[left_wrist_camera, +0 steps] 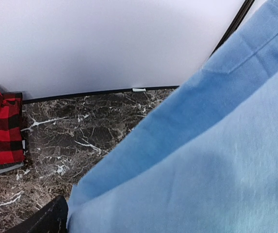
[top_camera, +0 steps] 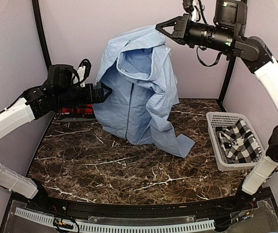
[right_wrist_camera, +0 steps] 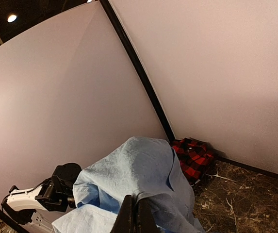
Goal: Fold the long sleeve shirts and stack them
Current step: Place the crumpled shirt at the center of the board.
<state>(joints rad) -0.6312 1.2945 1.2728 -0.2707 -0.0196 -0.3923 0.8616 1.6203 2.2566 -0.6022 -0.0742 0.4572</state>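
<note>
The dark marble table (top_camera: 129,170) bears only the hem of the light blue shirt (top_camera: 136,92). The rest hangs straight below the right pincer (top_camera: 162,26), which is clamped tight on a bunch of cloth near the collar, high at the back. The step in hand looks like spreading this shirt for folding. The left pincer (top_camera: 105,92) stands wide, grasping nothing, with the shirt's left edge pressed just ahead of it. Next, by my reckoning, the right pincer must open and let the shirt drop onto the table, before the left one closes.

The white basket (top_camera: 216,119) sits well below the right pincer, the black-and-white checked shirt (top_camera: 238,141) crumpled inside. The red-and-black plaid shirt (left_wrist_camera: 0,131) lies folded beyond the left pincer, by the back wall — likely the stack's base.

No brand, label or writing can be read.
</note>
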